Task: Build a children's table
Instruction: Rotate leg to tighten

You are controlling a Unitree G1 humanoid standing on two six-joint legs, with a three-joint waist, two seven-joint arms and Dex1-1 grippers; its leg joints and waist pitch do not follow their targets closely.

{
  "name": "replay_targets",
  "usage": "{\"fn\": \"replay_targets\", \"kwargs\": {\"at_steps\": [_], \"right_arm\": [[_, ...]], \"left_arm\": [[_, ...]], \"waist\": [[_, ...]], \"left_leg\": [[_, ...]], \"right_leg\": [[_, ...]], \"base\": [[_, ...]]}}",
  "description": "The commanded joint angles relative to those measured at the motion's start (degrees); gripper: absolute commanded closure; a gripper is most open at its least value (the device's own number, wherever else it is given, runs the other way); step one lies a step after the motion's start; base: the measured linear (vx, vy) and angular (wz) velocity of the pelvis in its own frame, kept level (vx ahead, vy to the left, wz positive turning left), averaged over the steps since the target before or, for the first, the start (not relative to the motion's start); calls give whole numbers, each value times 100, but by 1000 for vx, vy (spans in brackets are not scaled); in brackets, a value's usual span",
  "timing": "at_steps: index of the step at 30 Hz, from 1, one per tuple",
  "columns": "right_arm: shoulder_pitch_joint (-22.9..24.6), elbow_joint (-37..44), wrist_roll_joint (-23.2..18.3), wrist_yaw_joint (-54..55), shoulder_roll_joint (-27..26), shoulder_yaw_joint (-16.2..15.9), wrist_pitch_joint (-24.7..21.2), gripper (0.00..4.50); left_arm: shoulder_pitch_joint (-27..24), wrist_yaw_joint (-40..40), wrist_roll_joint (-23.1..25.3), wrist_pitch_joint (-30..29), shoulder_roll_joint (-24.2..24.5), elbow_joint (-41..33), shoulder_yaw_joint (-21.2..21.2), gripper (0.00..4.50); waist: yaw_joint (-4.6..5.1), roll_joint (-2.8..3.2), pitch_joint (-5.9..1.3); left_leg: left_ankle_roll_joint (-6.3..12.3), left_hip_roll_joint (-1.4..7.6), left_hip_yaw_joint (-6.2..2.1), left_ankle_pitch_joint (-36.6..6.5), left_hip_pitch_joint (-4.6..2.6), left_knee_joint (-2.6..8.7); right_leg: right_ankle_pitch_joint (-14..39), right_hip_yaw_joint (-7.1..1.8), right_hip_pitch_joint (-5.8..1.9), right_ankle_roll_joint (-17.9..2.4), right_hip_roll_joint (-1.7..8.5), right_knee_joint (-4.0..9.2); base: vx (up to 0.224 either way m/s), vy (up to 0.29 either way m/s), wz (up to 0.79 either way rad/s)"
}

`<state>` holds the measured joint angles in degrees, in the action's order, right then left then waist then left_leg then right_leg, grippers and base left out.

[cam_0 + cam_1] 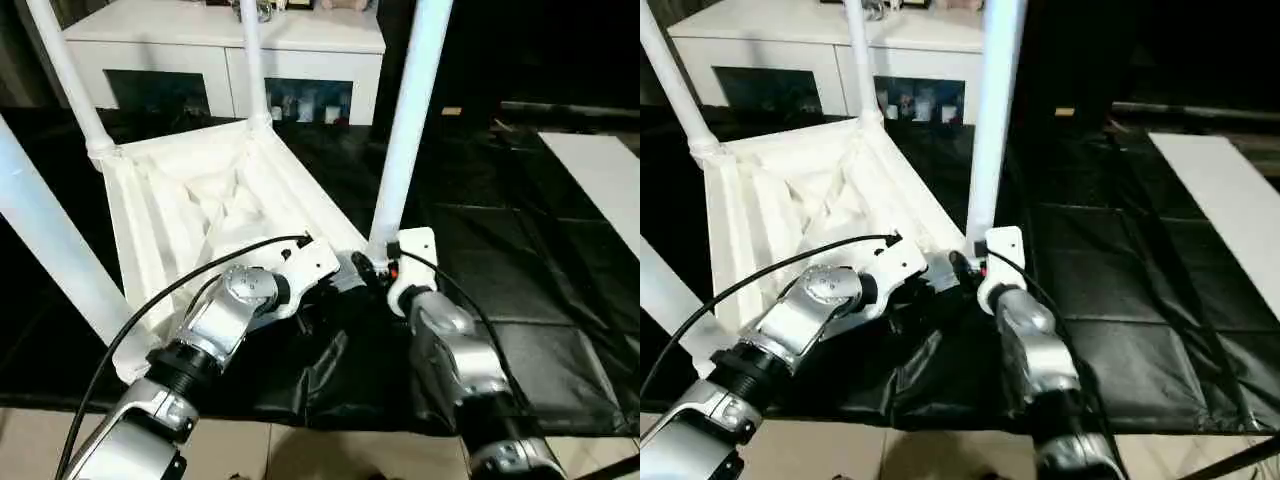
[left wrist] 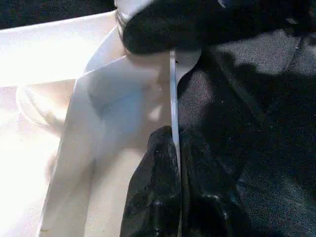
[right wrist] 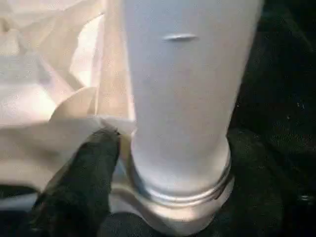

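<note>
The children's table lies upside down on a black mat, its ribbed underside (image 1: 200, 210) facing up. Several white legs stand in the corner sockets: one at the near right corner (image 1: 410, 120), two at the far corners (image 1: 70, 70) (image 1: 252, 60), and one at the near left (image 1: 50, 250). My left gripper (image 2: 174, 140) is shut on the thin rim (image 2: 173, 98) of the table top beside the near right corner. My right gripper (image 3: 177, 168) straddles the base of the near right leg (image 3: 187, 74). It is open, and one black finger (image 3: 84, 182) sits just beside the socket collar.
A white cabinet with glass doors (image 1: 220, 50) stands close behind the table. The black mat (image 1: 520, 280) stretches to the right, with a white board (image 1: 600, 170) on it at the far right. Tiled floor (image 1: 330, 455) begins at the mat's near edge.
</note>
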<state>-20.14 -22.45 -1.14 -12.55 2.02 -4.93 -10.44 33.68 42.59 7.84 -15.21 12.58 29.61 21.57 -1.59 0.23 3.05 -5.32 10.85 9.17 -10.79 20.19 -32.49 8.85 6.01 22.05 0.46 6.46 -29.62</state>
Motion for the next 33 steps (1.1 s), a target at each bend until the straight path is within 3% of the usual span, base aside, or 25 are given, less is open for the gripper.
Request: {"fn": "replay_targets", "kwargs": {"at_steps": [1,2,4,6,7,8,9,11,12,13,14,15,19,20,23,26,30,32,33], "right_arm": [[170,515,139,-351,223,-165,180,69],[180,534,130,-369,234,-162,177,69],[630,1239,-360,-1407,706,-172,-13,69],[847,1540,-515,-1868,975,-256,-51,69],[847,1540,-515,-1868,975,-256,-51,69],[1162,1878,-730,-2356,1374,-269,-121,69],[1307,2021,-811,-2555,1565,-279,-135,69],[1498,2130,-908,-2766,1804,-208,-156,69],[1551,2113,-911,-2778,1864,-141,-134,69],[1578,2115,-909,-2790,1892,-101,-132,69],[1587,2059,-851,-2736,1912,-47,-105,69],[1596,2023,-799,-2679,1935,21,-91,69],[1577,2050,-825,-2631,1921,22,-132,69],[1569,2098,-854,-2617,1920,-42,-174,69],[1553,2165,-843,-2604,1856,-153,-187,69],[1566,2204,-831,-2647,1792,-231,-194,69],[1601,2270,-861,-2686,1722,-291,-221,69],[1596,2311,-865,-2699,1694,-347,-228,69],[1528,2316,-890,-2738,1656,-413,-248,69]], "left_arm": [[15,95,-49,455,43,47,6,450],[14,104,-49,458,47,46,7,450],[-7,423,-17,671,221,50,113,450],[9,506,30,780,293,91,157,450],[9,506,30,780,293,91,157,450],[93,685,91,1095,391,226,246,450],[135,771,103,1249,425,292,272,450],[225,979,52,1581,443,379,293,450],[282,1051,27,1740,434,423,295,450],[314,1086,17,1820,427,453,293,450],[388,1096,36,1893,416,519,301,450],[538,1108,49,2090,376,695,293,450],[697,1214,45,2433,331,913,303,450],[770,1254,53,2605,310,1037,301,450],[881,1082,144,3008,300,1321,237,450],[842,939,-17,2977,276,1380,22,450],[602,1015,-508,2700,239,1064,-382,376],[312,1114,-876,2442,251,598,-613,355],[-119,1230,-1310,2017,312,-134,-829,350]], "waist": [[31,-95,-271],[17,-99,-277],[-39,-122,-271],[-55,-128,-272],[-58,-123,-275],[-64,-76,-276],[-85,-101,-283],[-110,-92,-283],[-114,-103,-284],[-130,-49,-293],[-118,-75,-291],[-143,-43,-306],[-180,-69,-320],[-198,-47,-328],[-215,-79,-338],[-246,-112,-368],[-274,-144,-392],[-293,-123,-421],[-265,-126,-409]], "left_leg": [[182,131,-50,-2469,-70,450],[203,121,-44,-2424,-68,449],[345,128,-23,-2319,-75,440],[366,134,-14,-2299,-74,433],[361,150,-25,-2239,-40,443],[348,151,-38,-2210,-27,453],[375,173,-26,-2211,-40,452],[378,176,-18,-2235,-56,449],[390,174,-12,-2169,-26,455],[363,181,-23,-2165,-34,457],[349,187,-17,-2182,-28,459],[324,190,-8,-2163,-56,453],[337,195,16,-2017,-52,448],[330,204,25,-1973,-54,445],[335,202,49,-1927,-29,424],[394,193,60,-1583,30,384],[511,177,79,-1154,105,310],[574,213,69,-838,119,295],[615,223,63,-675,163,300]], "right_leg": [[3659,-115,-107,-214,241,451],[3660,-115,-120,-200,239,457],[3664,-142,-115,-175,241,469],[3680,-154,-88,-208,235,456],[3621,-158,-113,-243,247,434],[3561,-151,-139,-252,239,424],[3418,-171,-125,-247,226,425],[3356,-185,-116,-340,233,408],[3322,-185,-131,-385,232,405],[3276,-191,-133,-419,243,383],[3215,-188,-133,-460,231,379],[3072,-205,-118,-540,232,368],[2705,-244,-122,-707,221,311],[2525,-267,-123,-794,223,282],[2217,-314,-128,-922,214,194],[1951,-355,-157,-962,226,111],[1581,-395,-165,-1114,214,-15],[1055,-398,-181,-1275,206,-98],[649,-393,-219,-1409,187,-183]], "base": [[0,0,0],[0,0,0],[0,0,0],[0,0,0],[0,0,0],[0,0,0],[0,0,0],[0,0,0],[0,0,0],[0,0,0],[0,0,0],[0,0,0],[0,0,0],[0,0,0],[0,0,0],[0,0,0],[0,0,0],[55,-13,-4],[53,-6,-6]]}}
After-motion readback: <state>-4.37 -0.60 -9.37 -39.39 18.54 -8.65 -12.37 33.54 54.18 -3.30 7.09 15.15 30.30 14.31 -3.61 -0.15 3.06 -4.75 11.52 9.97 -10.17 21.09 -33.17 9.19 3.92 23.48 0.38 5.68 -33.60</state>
